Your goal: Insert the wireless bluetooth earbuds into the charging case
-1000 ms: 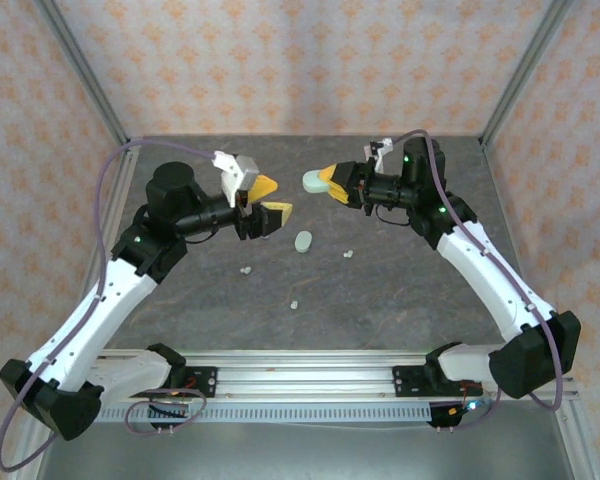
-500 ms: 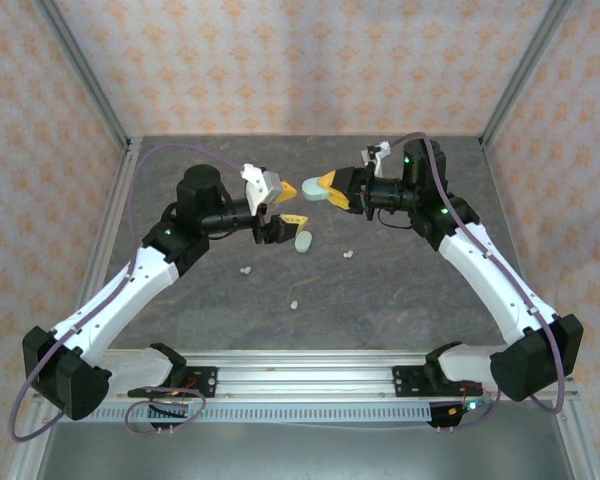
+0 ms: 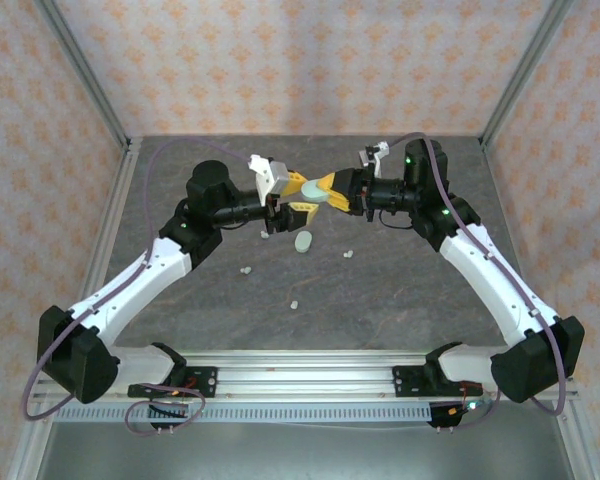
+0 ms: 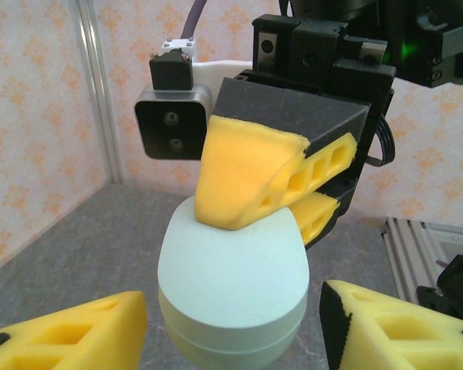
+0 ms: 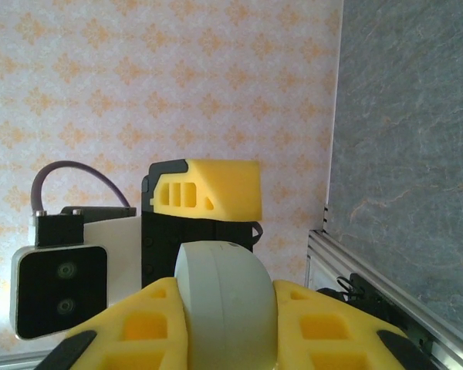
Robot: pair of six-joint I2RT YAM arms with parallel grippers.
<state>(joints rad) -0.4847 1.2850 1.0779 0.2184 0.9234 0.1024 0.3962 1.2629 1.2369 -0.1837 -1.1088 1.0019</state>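
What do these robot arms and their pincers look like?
The left arm and right arm have white shells, black joints, small green lights. Each ends in two yellow wedge-shaped fingers with cut-out slots on black mounts. A purple cable trails each.

No writing, number, brand or sign can be read anywhere. The case (image 4: pixel 230 270) is plain pale mint with no print on it. The left gripper (image 4: pixel 231 327) and the right gripper (image 4: pixel 282 204) are unmarked yellow and black. The camera box (image 4: pixel 172 123) at 10 o'clock in the left wrist view has two lenses but no legible label. The wallpaper (image 3: pixel 300 60) has only a repeating orange ornament, no letters.
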